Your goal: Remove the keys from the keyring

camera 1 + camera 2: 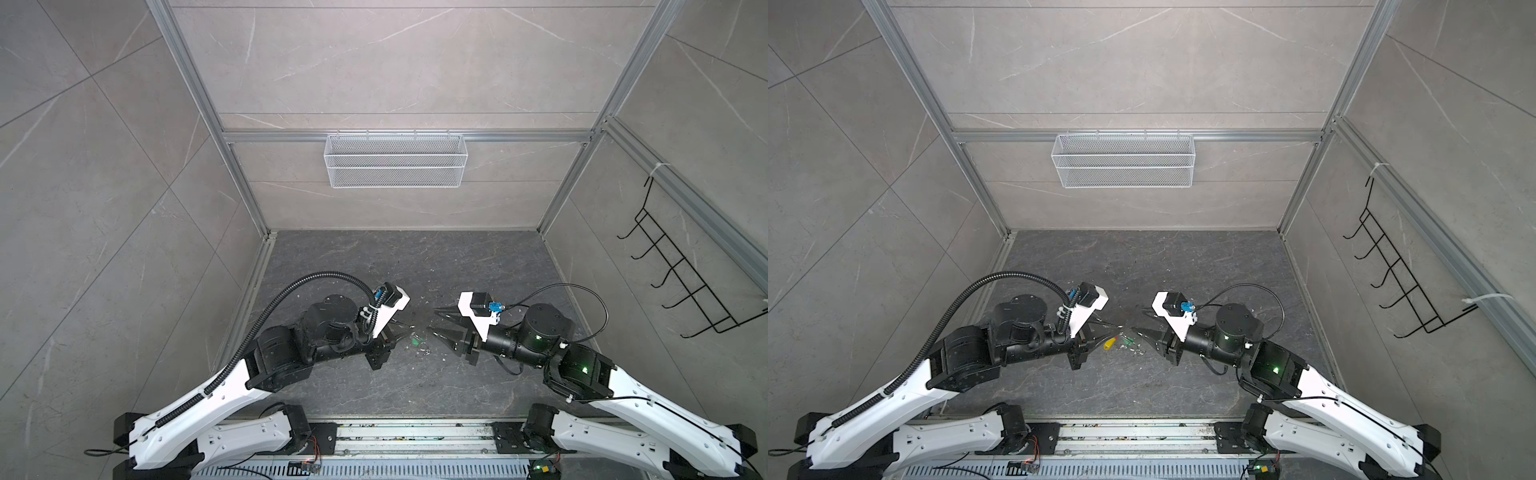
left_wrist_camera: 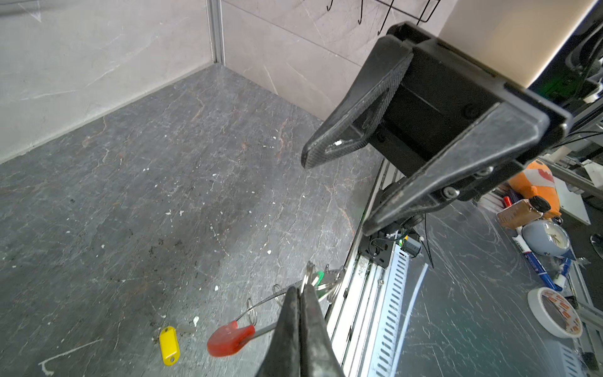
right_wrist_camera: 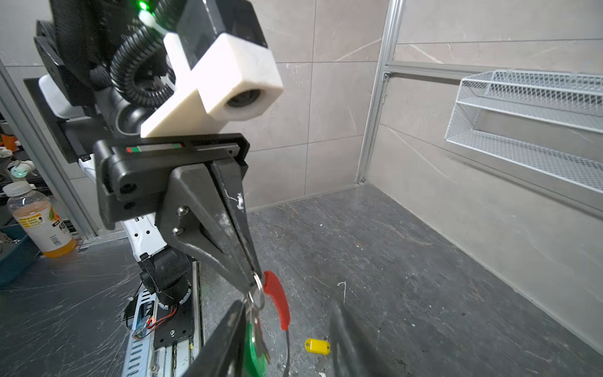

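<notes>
Left gripper [image 2: 299,290]: black jaws pressed fully together, clamped on the keyring [image 2: 230,337], a thin dark-grey wire hoop with a red curved plastic sleeve. The clamp sits on the wire just past the sleeve's end, and the hoop seems to hang clear of the surface. Small silver split rings [image 2: 251,315]: threaded on the wire on both sides of the clamp. Green-tagged key [image 3: 253,346]: small metal key with a green plastic tag, hanging from the hoop just beyond the left fingertips. Right gripper [image 2: 336,196]: jaws standing apart, holding nothing, facing the left gripper with the green tag just inside one finger. Yellow-tagged key [image 2: 169,345]: off the hoop, lying flat below the left gripper on the dark grey marbled tabletop [image 2: 130,212]. Handling note: the left clamp should hold the hoop firm while the right jaws centre on the tag's flat faces, not on wire or rings. The pull should then run along the wire. Where the hoop opens cannot be told. The tag is likely to swing.
</notes>
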